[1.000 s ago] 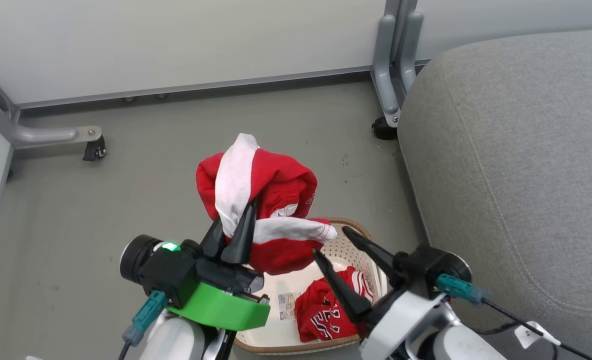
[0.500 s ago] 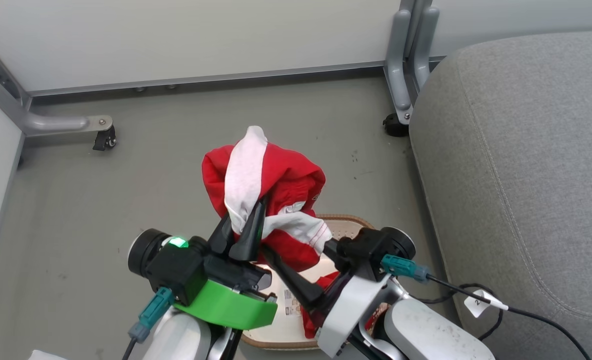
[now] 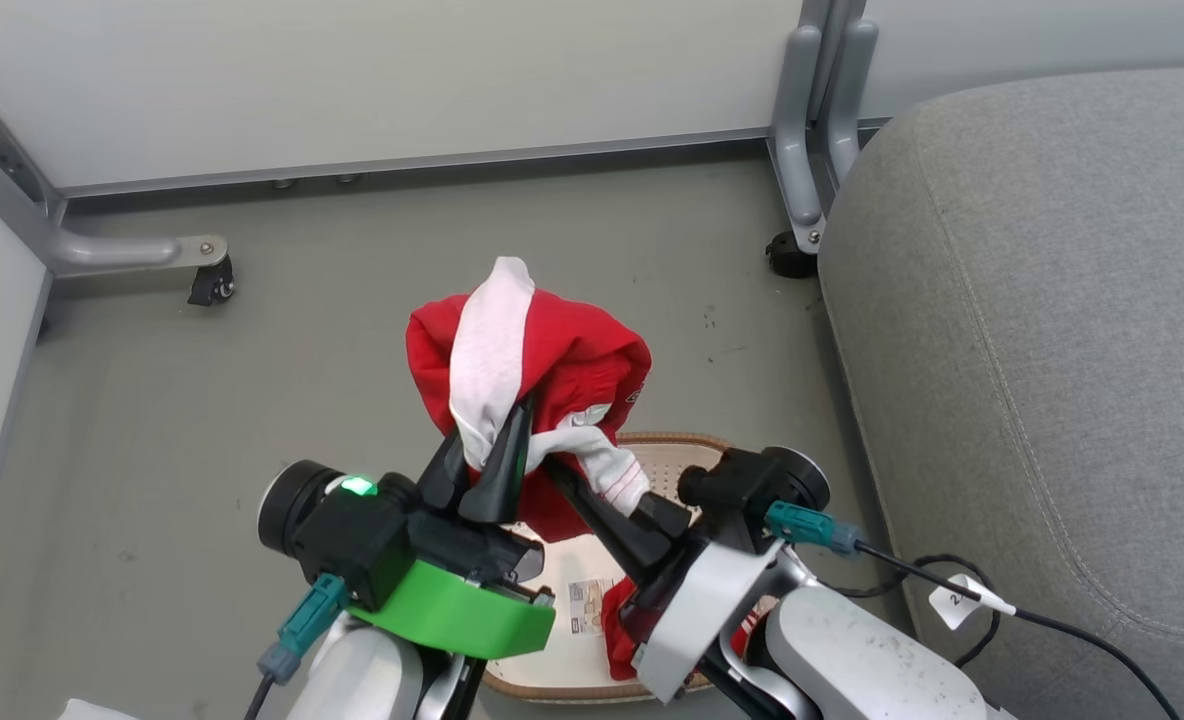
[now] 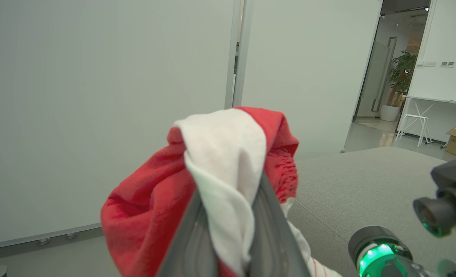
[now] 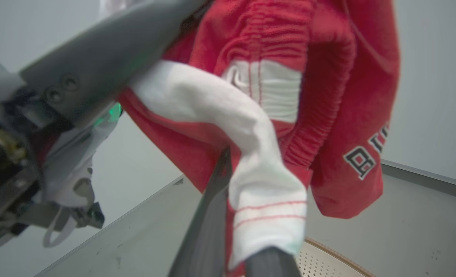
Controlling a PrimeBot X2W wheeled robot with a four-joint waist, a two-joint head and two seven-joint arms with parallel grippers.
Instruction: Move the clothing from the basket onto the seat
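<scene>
A red garment (image 3: 572,360) with a white stripe hangs bunched above the basket (image 3: 687,441), with my left gripper (image 3: 492,425) shut on its stripe (image 4: 228,154). My right gripper (image 3: 597,482) reaches in from the right and is shut on the same garment's white striped trim (image 5: 268,200) just below the left fingers. The second red garment (image 3: 614,628) lies in the cream basket beside the paper label (image 3: 584,606), mostly hidden under my right arm. The large grey seat (image 3: 1032,330) stands right of the basket and also shows in the left wrist view (image 4: 366,184).
Grey metal partition legs on castors stand at the far left (image 3: 210,284) and by the seat's far corner (image 3: 790,256), before pale wall panels. A black cable with a white tag (image 3: 962,600) trails from my right wrist over the seat's edge. Grey floor surrounds the basket.
My right gripper has swung left and up from over the basket to the hanging garment and closed on its white trim. The left gripper holds still. The camera shifted slightly.
</scene>
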